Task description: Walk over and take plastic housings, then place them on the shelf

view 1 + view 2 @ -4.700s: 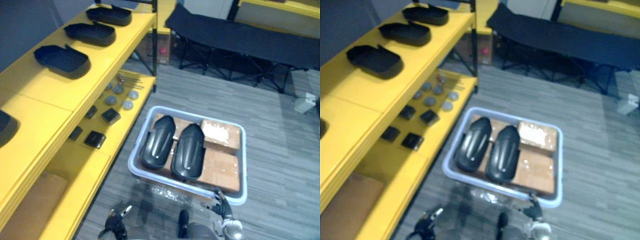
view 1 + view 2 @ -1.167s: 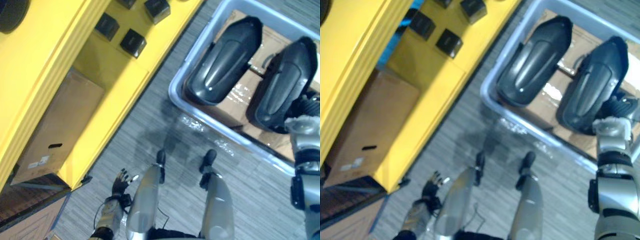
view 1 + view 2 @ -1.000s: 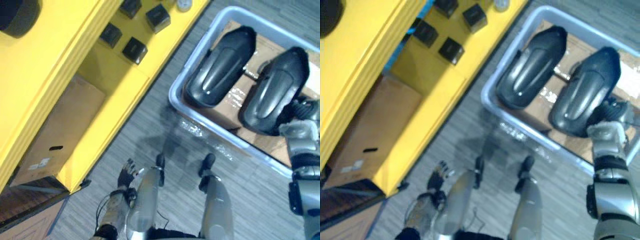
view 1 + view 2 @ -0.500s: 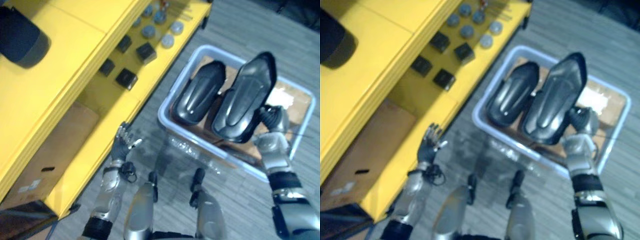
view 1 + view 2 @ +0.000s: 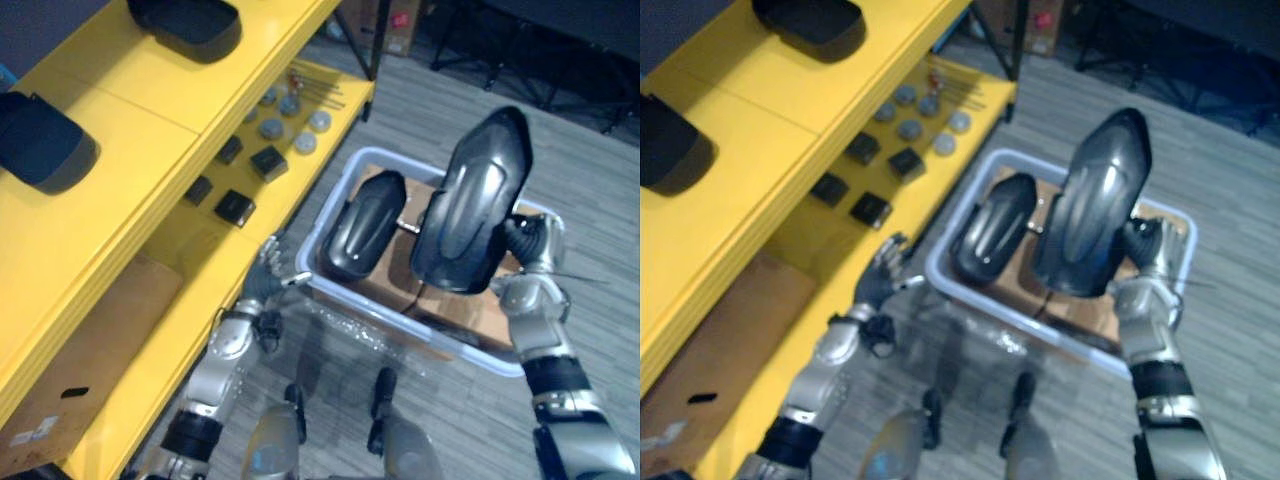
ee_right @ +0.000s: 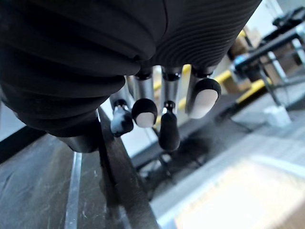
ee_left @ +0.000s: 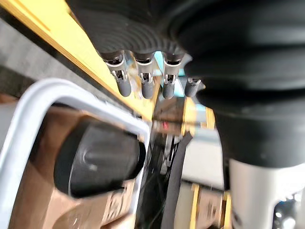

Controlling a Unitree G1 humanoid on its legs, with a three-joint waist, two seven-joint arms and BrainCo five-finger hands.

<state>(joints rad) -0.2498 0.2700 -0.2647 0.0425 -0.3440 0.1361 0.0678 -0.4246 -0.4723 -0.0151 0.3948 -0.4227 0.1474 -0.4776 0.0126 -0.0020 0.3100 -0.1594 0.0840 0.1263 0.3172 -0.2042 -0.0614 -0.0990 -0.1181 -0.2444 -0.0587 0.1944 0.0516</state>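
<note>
Above bin, right hand fingers grip housing (left hand splayed).

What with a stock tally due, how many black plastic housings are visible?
4. On the yellow shelf: a far black oval plastic housing and a near housing. A third housing lies in the pale plastic bin; the right robot hand holds a fourth housing. Others may be hidden.

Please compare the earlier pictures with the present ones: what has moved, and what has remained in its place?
The right hand has taken hold of one plastic housing and lifted it out of the pale bin. The left hand, open, has risen towards the bin's corner. The other housing stayed in the bin, as did the dark housings on the yellow shelf.
</note>
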